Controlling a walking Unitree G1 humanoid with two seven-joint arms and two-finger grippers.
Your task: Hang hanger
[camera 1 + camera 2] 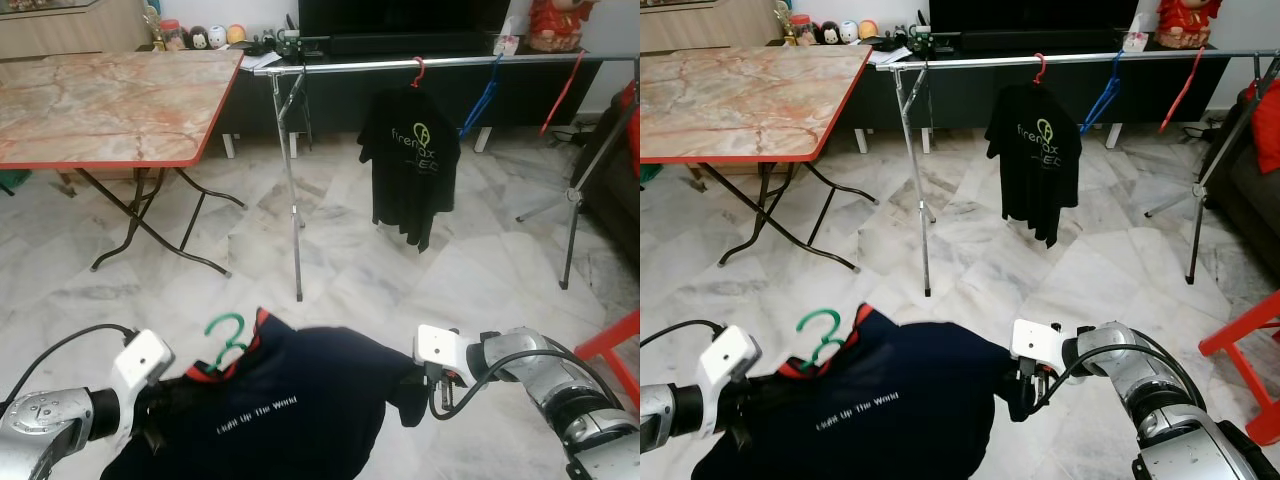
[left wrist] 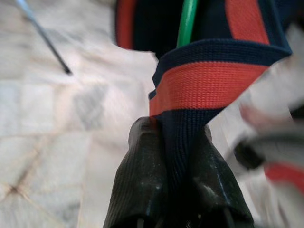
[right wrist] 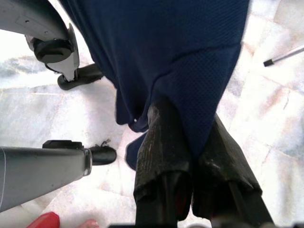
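So the robot's got a navy blue T-shirt with small white lettering (image 1: 265, 405) stretched out in front of it, low over the pale marble floor (image 1: 350, 270). The shirt sits on a green plastic hanger (image 1: 228, 338), with the hook poking up out of the red-trimmed collar. The left gripper (image 2: 173, 156) is clamped tight on the striped red and navy collar band, the green hanger stem right above it. The right gripper (image 3: 190, 156) is pinched on the navy fabric at the shirt's other side.

Farther back there's a silver metal clothes rail (image 1: 420, 64) on thin legs. A black T-shirt with a green logo (image 1: 410, 165) hangs near its middle from a red hanger, and an empty blue hanger (image 1: 484, 95) is beside it. A marble-look folding table with a red edge (image 1: 110, 100) is off to the left.
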